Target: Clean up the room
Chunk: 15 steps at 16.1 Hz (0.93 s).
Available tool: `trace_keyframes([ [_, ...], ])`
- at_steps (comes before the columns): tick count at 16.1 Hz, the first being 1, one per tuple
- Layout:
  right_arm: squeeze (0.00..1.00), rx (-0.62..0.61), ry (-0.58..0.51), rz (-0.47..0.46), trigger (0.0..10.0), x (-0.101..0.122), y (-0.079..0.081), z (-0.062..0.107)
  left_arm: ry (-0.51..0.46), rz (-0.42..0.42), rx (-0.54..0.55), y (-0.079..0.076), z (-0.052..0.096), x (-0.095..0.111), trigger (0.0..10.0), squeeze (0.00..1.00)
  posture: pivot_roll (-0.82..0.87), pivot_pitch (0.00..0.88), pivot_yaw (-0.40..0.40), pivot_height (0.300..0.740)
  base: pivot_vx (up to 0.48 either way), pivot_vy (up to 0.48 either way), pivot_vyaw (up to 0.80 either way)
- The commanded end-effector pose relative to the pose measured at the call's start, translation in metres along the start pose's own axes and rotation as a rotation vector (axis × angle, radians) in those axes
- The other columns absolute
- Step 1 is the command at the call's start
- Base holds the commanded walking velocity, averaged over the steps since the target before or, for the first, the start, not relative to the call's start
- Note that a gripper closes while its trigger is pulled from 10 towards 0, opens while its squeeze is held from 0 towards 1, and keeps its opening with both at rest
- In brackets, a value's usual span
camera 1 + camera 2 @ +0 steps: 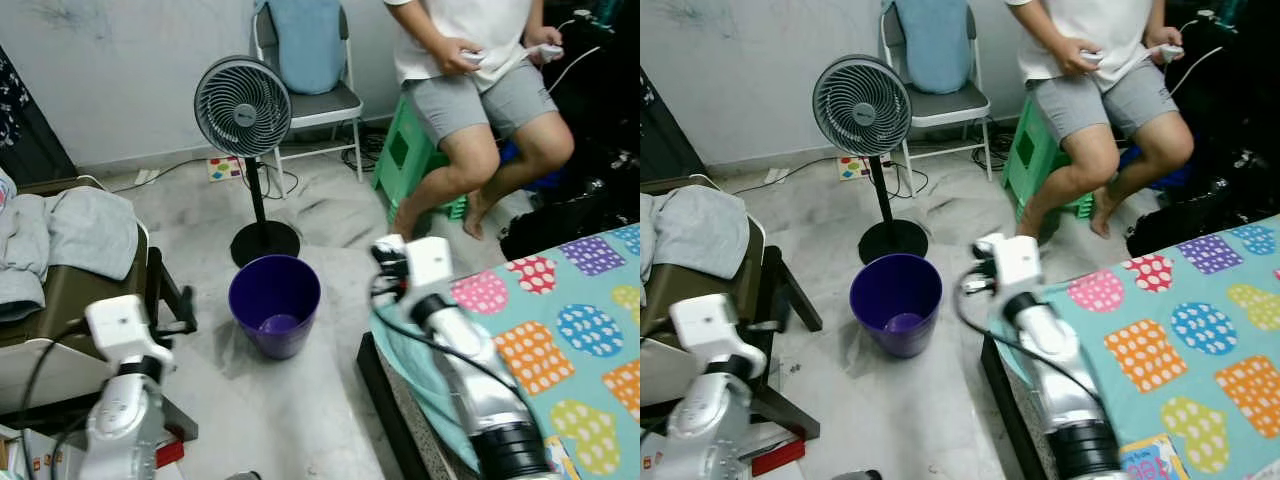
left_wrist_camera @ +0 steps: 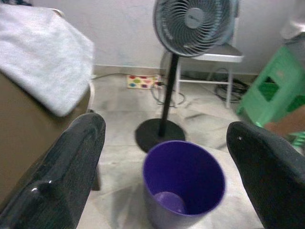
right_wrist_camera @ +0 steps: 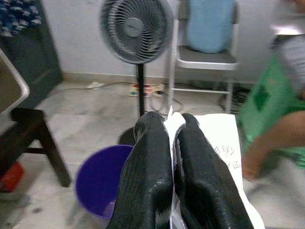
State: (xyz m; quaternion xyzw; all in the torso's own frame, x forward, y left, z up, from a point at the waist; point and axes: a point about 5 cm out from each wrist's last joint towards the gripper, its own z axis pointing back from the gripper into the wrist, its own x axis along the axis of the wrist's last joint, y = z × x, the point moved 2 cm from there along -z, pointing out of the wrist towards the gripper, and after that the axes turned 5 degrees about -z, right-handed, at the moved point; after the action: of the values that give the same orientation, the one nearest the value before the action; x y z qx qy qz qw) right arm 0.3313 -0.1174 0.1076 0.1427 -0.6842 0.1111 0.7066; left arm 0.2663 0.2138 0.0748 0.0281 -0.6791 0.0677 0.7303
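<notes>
Between our right gripper's [image 3: 172, 143] black textured fingers we pinch a flat white sheet of paper [image 3: 224, 143], printed, its long axis running along the fingers toward the pedestal fan [image 1: 243, 108]. Just beside it on the grey stone floor stands a round purple plastic bin [image 1: 275, 304], mouth upward. Our left gripper [image 2: 167, 143] hangs spread wide, facing that bin.

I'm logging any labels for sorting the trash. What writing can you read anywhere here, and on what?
None is legible.
White paper pinched in the right gripper: dark marks, too blurred to read.
Fan hub badge: too small.
Items by the floor at the robot's left: print unreadable.
</notes>
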Motion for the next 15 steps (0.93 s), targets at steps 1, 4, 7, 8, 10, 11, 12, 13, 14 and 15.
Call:
trace_keyframes([
  [1, 0.0, 0.022, -0.009, -0.01, 10.0, 0.0005, 0.007, -0.0014, -0.017, -0.014, 0.003, 0.0036, -0.0001, 0.0036, 10.0, 0.0, -0.06, 0.059, -0.025, 0.74, 0.0, 0.0, 0.56],
  [4, 0.0, 0.014, -0.007, -0.009, 10.0, -0.0003, 0.0065, -0.0019, -0.024, -0.014, -0.007, 0.0023, -0.0004, 0.0042, 10.0, 0.0, -0.06, 0.056, -0.025, 0.74, 0.269, 0.0, 0.0],
  [7, 0.0, 0.004, -0.015, -0.005, 10.0, 0.0022, 0.0045, -0.0035, -0.029, -0.013, -0.013, 0.0017, -0.0005, 0.0046, 10.0, 0.0, -0.06, 0.056, -0.026, 0.74, 0.349, 0.0, 0.0],
  [8, 0.0, 0.009, -0.019, -0.003, 10.0, 0.0028, 0.0053, -0.0036, -0.03, -0.012, -0.013, 0.0017, -0.0005, 0.0047, 10.0, 0.0, -0.06, 0.056, -0.026, 0.74, 0.356, 0.0, 0.47],
  [10, 0.0, 0.014, -0.022, -0.004, 10.0, 0.003, 0.0064, -0.0035, -0.033, -0.01, -0.012, 0.0018, -0.0006, 0.0053, 10.0, 0.0, -0.06, 0.059, -0.027, 0.74, 0.315, 0.0, 0.76],
  [11, 0.0, 0.013, -0.023, -0.007, 10.0, 0.0029, 0.0069, -0.0035, -0.034, -0.01, -0.011, 0.0021, -0.0006, 0.0055, 10.0, 0.0, -0.06, 0.061, -0.026, 0.74, 0.262, 0.0, 0.78],
  [12, 0.0, 0.013, -0.024, -0.009, 10.0, 0.0026, 0.0074, -0.0034, -0.034, -0.01, -0.011, 0.0023, -0.0006, 0.0056, 10.0, 0.0, -0.06, 0.061, -0.026, 0.74, 0.266, 0.0, 0.73],
  [13, 0.0, 0.013, -0.025, -0.011, 10.0, 0.0026, 0.0076, -0.0035, -0.034, -0.01, -0.01, 0.0025, -0.0006, 0.0056, 10.0, 0.0, -0.06, 0.063, -0.025, 0.74, 0.262, 0.0, 0.62],
  [14, 0.0, 0.013, -0.025, -0.011, 10.0, 0.0026, 0.0078, -0.0036, -0.034, -0.01, -0.01, 0.0027, -0.0007, 0.0057, 10.0, 0.0, -0.06, 0.063, -0.025, 0.74, 0.262, 0.0, 0.56],
  [15, 0.0, 0.011, -0.025, -0.012, 10.0, 0.0022, 0.0076, -0.0033, -0.033, -0.011, -0.009, 0.0028, -0.0007, 0.0055, 10.0, 0.0, -0.06, 0.063, -0.025, 0.74, 0.266, 0.0, 0.49],
])
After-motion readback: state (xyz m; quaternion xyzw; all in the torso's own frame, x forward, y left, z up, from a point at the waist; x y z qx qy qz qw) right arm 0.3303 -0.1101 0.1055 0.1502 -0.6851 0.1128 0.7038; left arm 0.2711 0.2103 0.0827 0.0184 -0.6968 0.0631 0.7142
